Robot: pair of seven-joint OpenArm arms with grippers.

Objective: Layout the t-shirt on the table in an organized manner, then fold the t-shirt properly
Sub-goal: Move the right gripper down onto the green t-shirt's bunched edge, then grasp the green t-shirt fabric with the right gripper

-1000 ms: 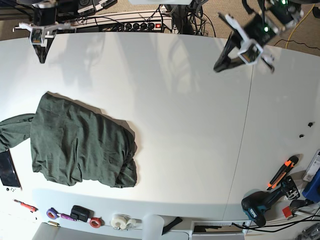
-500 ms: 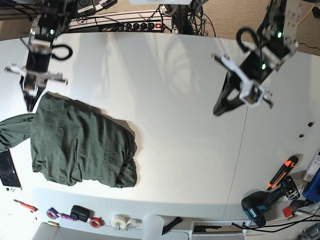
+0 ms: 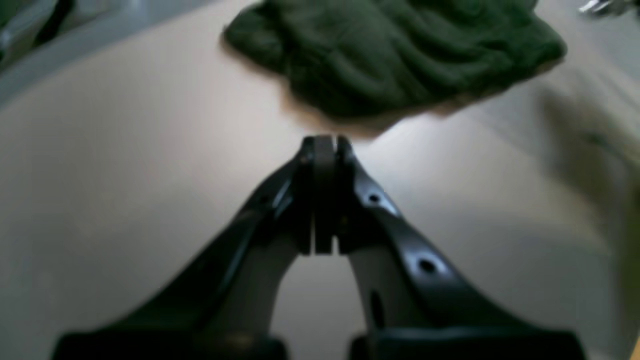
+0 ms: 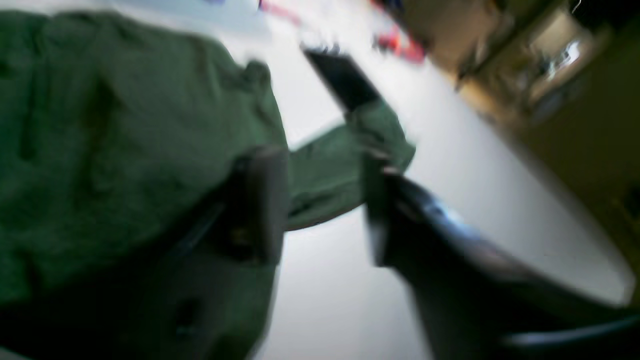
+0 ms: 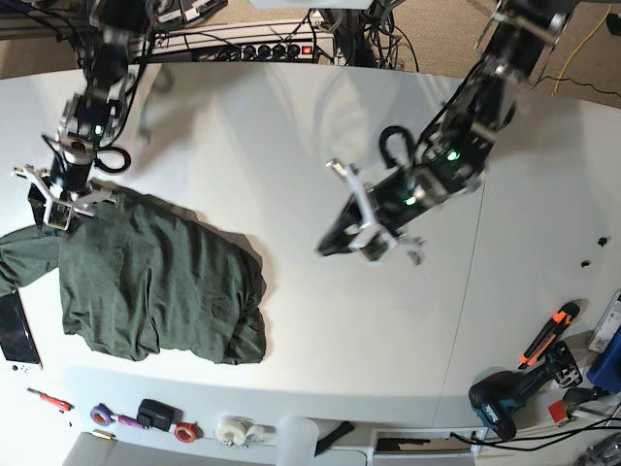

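There is one t-shirt (image 5: 155, 282) and one table (image 5: 291, 146). There are two grippers. The green t-shirt lies crumpled on the near left part of the white table. Its long side runs left to right, with one sleeve sticking out to the left. The right gripper (image 5: 50, 206) is over the shirt's far left corner, jaws spread apart. The left gripper (image 5: 328, 249) is over bare table right of the shirt, jaws pressed together.

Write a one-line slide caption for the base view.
Right tool open at the olive t-shirt's upper corner; left tool shut above the white table.
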